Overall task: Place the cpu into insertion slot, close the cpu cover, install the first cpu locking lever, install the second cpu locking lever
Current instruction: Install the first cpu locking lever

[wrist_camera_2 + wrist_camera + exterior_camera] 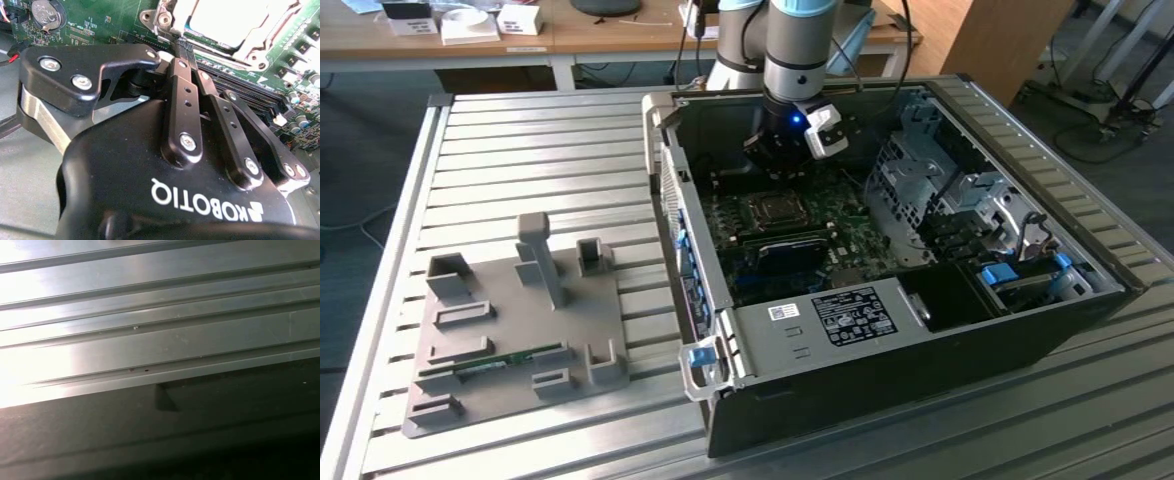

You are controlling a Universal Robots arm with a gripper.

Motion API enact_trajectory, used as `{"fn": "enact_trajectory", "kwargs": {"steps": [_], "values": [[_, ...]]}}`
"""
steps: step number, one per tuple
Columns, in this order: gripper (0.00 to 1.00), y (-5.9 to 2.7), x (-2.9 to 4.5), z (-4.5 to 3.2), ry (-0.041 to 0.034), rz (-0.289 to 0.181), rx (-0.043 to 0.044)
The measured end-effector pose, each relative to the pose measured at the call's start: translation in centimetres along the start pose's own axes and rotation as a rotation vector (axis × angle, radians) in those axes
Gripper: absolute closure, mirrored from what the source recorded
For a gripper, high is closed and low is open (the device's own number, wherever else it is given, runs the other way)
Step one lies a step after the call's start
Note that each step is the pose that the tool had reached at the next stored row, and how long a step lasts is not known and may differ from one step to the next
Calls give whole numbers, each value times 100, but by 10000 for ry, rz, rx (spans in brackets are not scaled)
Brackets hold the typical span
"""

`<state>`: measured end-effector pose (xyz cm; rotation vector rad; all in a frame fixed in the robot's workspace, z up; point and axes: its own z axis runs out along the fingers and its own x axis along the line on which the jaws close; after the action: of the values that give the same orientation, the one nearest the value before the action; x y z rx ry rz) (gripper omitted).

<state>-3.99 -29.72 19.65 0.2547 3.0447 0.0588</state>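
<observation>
Black gripper (781, 165) points down into case (1067, 310), above cpu cover (771, 209); jaws closed, empty.

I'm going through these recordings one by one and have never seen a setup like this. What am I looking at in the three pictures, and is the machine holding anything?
The exterior view shows a robot arm reaching down into an open computer case lying on a ribbed metal table. The arm's gripper hangs just above the green circuit board, beside the square socket with its metal cover. On the exterior view's left a grey holder tray sits on the table.

The other two pictures come from cameras riding on the arm. The second wrist view looks along the black gripper towards the cover, with the silver chip seated under it. The fingers look closed together, and nothing seems to be held. The first wrist view shows ribbed metal.
</observation>
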Motion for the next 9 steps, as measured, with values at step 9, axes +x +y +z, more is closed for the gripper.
{"fn": "enact_trajectory", "kwargs": {"steps": [9], "values": [[90,-1,1,3,-2,0,1]]}}
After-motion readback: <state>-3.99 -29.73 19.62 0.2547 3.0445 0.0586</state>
